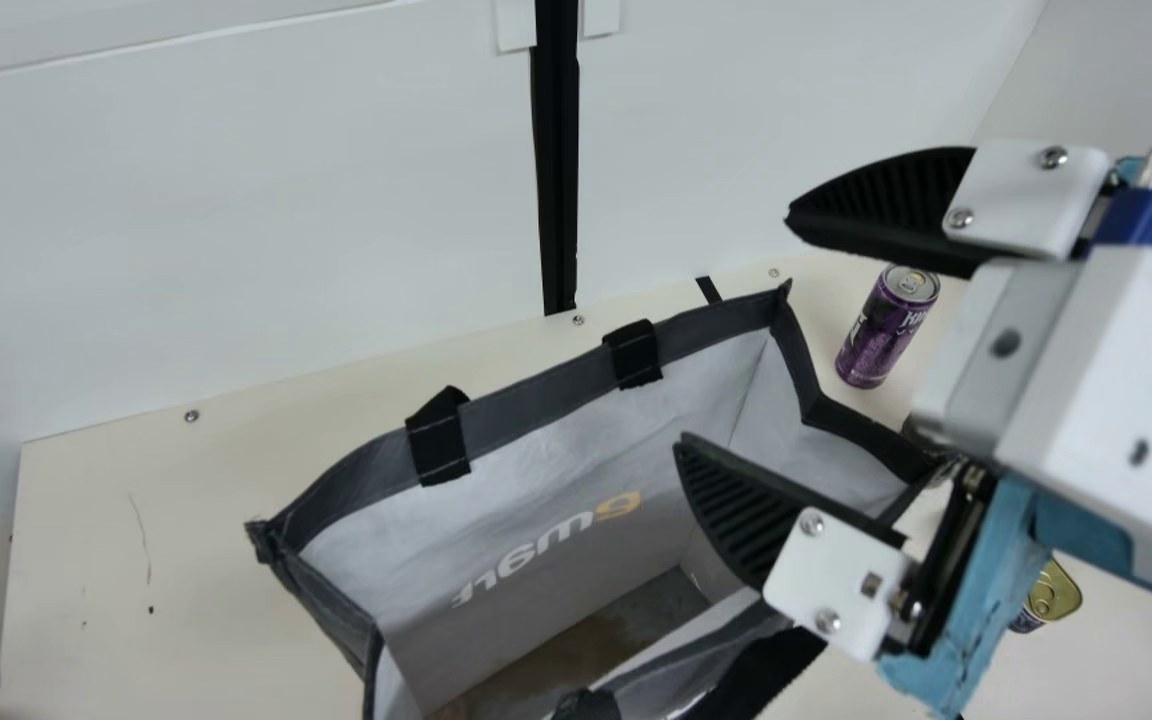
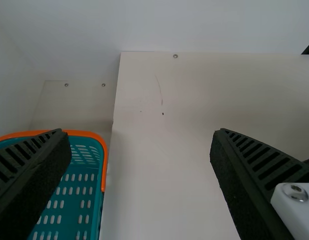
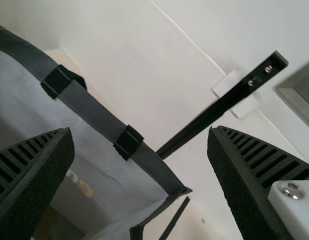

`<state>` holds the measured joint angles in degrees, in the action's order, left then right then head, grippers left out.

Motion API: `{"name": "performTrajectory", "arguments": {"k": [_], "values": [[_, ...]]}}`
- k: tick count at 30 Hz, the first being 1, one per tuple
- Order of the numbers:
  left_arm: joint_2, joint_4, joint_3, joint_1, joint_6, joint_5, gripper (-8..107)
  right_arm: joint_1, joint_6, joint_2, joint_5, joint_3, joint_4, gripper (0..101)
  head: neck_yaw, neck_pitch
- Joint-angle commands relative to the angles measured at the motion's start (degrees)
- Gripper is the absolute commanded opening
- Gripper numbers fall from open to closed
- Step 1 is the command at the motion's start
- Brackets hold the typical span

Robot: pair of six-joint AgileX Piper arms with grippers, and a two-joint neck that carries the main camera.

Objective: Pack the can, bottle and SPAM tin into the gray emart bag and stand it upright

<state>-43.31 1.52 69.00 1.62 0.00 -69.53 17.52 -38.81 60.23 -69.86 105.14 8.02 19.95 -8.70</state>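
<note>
Currently, you have: black ribbed right gripper [image 1: 732,328], jaws wide apart, empty, by open gray fabric bag [image 1: 556,455]; black ribbed left gripper [image 2: 138,131], jaws wide apart, empty.

Gray bag [image 1: 536,590] w/ black loops, purple can [image 1: 884,330], teal basket [image 2: 64,200] w/ orange rim, cream tbl [image 1: 186,520]

On my right gripper [image 1: 732,329], the black fingers [image 1: 736,520] are matt, ribbed, grainy along the flanks. The bag [image 1: 536,395] is matt cloth, its lining smoother. Near the worktop's [image 1: 116,500] far edge, the can [image 1: 886,325] is glossy metal; the tin [image 1: 1054,595] has a shiny metal lid. Past the smooth, dull worktop's left edge, the basket [image 2: 103,155] is plastic.
</note>
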Motion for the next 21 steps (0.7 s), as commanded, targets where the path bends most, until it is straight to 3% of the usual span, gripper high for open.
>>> {"name": "performTrajectory", "arguments": {"k": [1,21], "values": [[0.00,0.00,0.00,0.00,0.00,0.00,90,-2.41,0.37,0.42,-0.04,0.47,0.37,95,0.05,-1.30],[0.00,0.00,0.00,0.00,0.00,0.00,90,-27.86,-4.10,6.66,-0.04,3.75,11.62,95,0.05,-1.30]]}}
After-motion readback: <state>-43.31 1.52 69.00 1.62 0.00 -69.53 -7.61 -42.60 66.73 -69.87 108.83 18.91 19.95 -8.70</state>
